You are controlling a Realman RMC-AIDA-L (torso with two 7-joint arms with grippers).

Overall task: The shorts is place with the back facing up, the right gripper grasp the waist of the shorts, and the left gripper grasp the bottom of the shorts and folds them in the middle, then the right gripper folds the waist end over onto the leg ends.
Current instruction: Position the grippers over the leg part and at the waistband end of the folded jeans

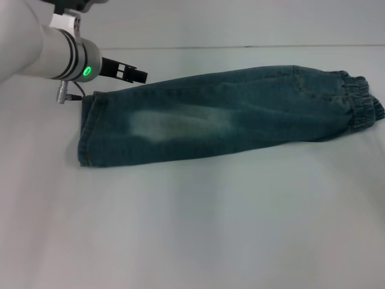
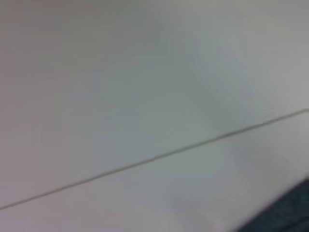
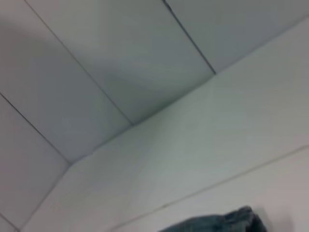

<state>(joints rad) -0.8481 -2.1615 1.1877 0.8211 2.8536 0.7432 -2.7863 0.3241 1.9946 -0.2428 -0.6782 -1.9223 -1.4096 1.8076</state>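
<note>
The shorts [image 1: 228, 114] lie folded lengthwise across the worktop [image 1: 210, 229], my left claw [image 1: 129, 73] just beyond the leg hems [image 1: 87, 129], empty, whether open or shut unreadable, so I should grasp the waistband [image 1: 361, 105] squarely and carry it flat onto those hems.

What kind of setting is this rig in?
Probably a lab or test bench, not a home: a plain white table holds only the shorts, folded lengthwise; bare white panelled walls show behind. The left gripper is at the leg ends.
</note>
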